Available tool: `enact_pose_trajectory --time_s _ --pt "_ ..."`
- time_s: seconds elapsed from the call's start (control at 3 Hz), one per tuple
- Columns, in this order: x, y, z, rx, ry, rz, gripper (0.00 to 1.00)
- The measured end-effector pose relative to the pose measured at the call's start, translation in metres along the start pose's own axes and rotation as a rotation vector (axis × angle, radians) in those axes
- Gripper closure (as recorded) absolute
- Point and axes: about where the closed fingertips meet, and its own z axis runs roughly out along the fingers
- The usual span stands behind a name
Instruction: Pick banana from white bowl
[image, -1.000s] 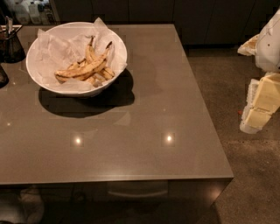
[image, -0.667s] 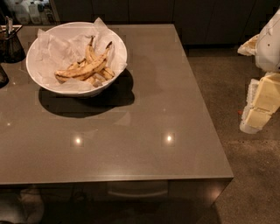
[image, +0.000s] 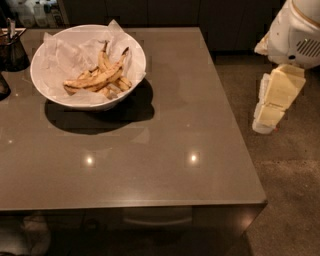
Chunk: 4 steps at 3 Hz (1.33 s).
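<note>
The white bowl (image: 136, 80) stands at the table's far left, lined with crumpled white paper. Several spotted yellow bananas lie in it. The banana (image: 96, 79), the longest one, lies across the others with its dark stem tip pointing up right toward the rim. My gripper (image: 265, 120) hangs at the right, off the table's right edge and over the floor, pointing down. It is far from the bowl and holds nothing that I can see.
The grey table (image: 165, 150) shows two light reflections near the front. A dark holder with utensils (image: 12, 50) stands at the far left edge, with another dark object (image: 2, 86) below it. Speckled floor (image: 290, 200) lies to the right, dark cabinets behind.
My arm and gripper have moved a little left, toward the table's right edge. The bowl and bananas have not moved.
</note>
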Motion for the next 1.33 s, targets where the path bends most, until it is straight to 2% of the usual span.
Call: enact_pose_trajectory --time_s 0.33,0.67,1.0,1.33 --pt "-0.034 -0.017 0.013 -0.026 -0.001 -0.070 0.00" --pt "-0.040 -0.021 0.014 -0.015 -0.014 -0.078 0.00" --pt "-0.079 -0.025 0.010 -0.001 -0.036 -0.178 0.00" --pt "-0.126 -0.033 0.010 -0.009 -0.054 -0.293 0.00"
